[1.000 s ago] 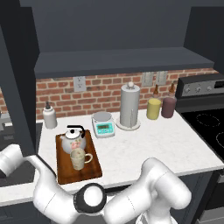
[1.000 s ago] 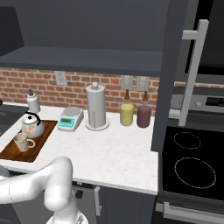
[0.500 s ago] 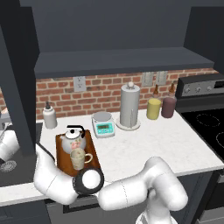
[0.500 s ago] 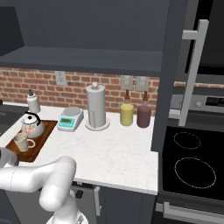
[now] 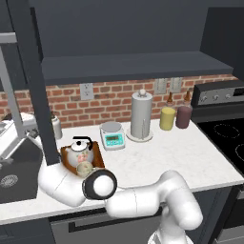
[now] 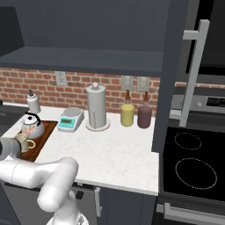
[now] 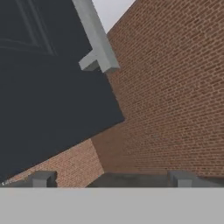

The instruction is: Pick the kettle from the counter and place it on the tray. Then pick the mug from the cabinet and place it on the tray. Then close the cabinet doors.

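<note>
The white floral kettle (image 5: 80,150) (image 6: 31,126) and the cream mug (image 5: 85,167) (image 6: 24,141) both stand on the dark wooden tray (image 5: 98,153) (image 6: 43,139) at the left of the counter (image 5: 181,157). The cabinet (image 5: 128,66) is open. Its left door (image 5: 28,71) and right door (image 6: 175,66) stand swung out. My arm bends left from its elbow (image 5: 100,185), low past the left door. In the hand view my gripper (image 7: 110,179) is open and empty, facing that door's dark panel (image 7: 48,96) and silver bar handle (image 7: 97,39) with brick wall beyond.
A steel paper-towel holder (image 5: 141,114), a small scale (image 5: 113,135), a yellow canister (image 5: 167,118) and a dark red canister (image 5: 183,116) line the back of the counter. A stove (image 6: 193,162) lies to the right and a sink (image 5: 14,178) to the left.
My arm has moved in over the counter and risen, its elbow now lying in front of the tray. Kettle and mug have stayed put on the tray.
</note>
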